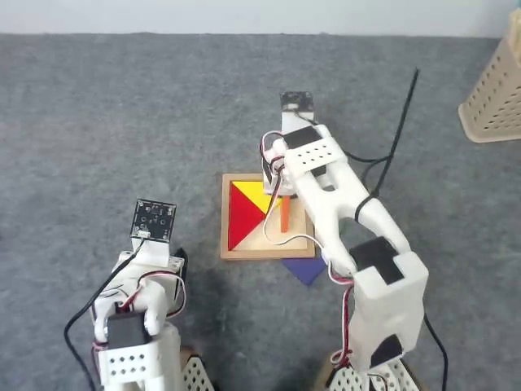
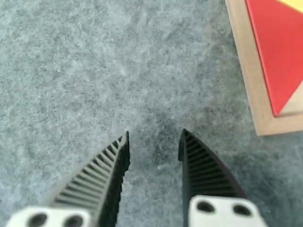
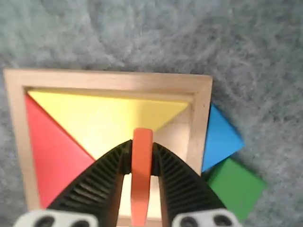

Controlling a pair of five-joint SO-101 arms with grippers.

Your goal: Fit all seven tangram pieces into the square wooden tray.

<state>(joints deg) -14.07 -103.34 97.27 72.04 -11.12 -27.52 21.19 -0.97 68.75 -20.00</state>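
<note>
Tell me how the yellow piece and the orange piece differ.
The yellow piece lies flat in the tray; the orange piece stands on edge. The yellow piece is free; the orange piece is clamped in the right gripper's jaws. Both are within the tray's outline.

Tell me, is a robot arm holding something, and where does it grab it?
The right gripper pinches the orange piece from both sides, near one end, above the tray. The left gripper holds nothing.

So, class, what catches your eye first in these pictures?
The right gripper holds an orange piece on edge over the wooden tray, where a yellow triangle and a red triangle already lie. A blue piece and a green piece lie on the carpet just outside the tray.
</note>
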